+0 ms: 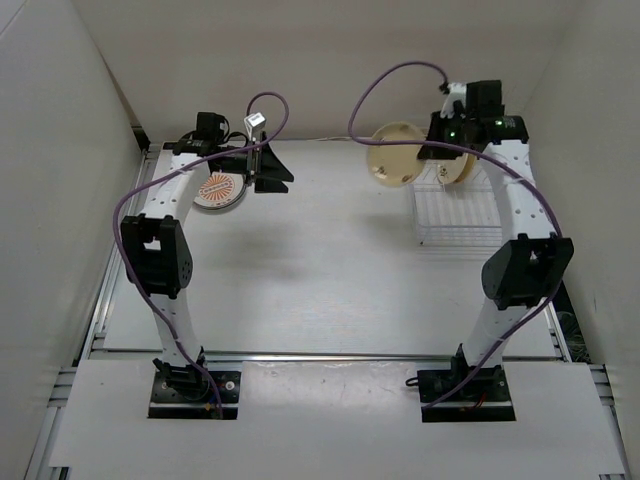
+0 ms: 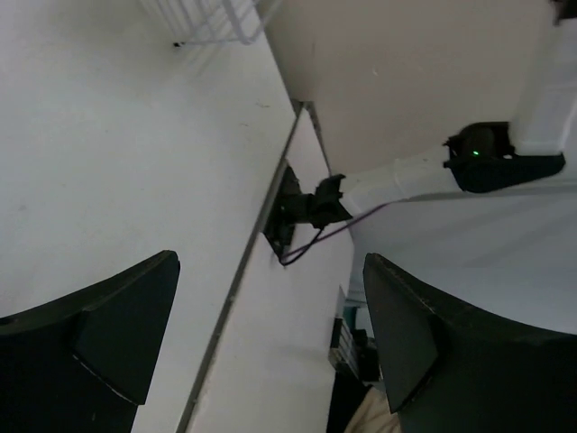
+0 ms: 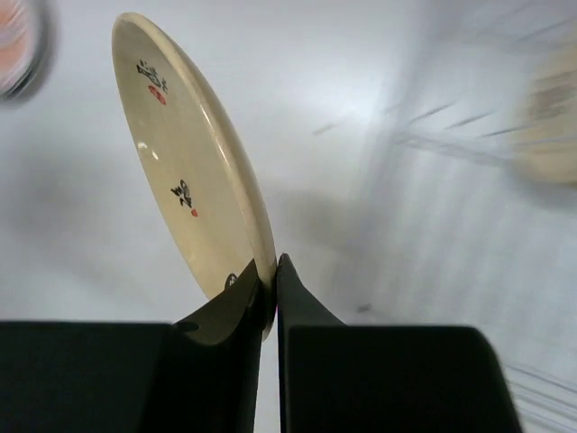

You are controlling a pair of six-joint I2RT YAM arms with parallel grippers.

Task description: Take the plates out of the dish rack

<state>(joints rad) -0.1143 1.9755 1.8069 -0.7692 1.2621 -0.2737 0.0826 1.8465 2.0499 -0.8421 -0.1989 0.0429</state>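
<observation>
My right gripper (image 1: 428, 148) is shut on the rim of a cream-yellow plate (image 1: 393, 155) and holds it on edge in the air, left of the white wire dish rack (image 1: 460, 212). In the right wrist view the plate (image 3: 185, 167) is pinched between my fingers (image 3: 270, 275). A second cream plate (image 1: 458, 166) stands in the rack's far end. The orange sunburst plate (image 1: 220, 190) lies flat on the table at the far left. My left gripper (image 1: 282, 168) is open and empty just right of it, and in the left wrist view (image 2: 270, 334) its jaws stand wide apart.
The rack shows blurred in the right wrist view (image 3: 469, 144), with the other cream plate (image 3: 552, 113) at the right edge. The rack's corner (image 2: 216, 18) shows at the top of the left wrist view. White walls close in the table at the back and sides.
</observation>
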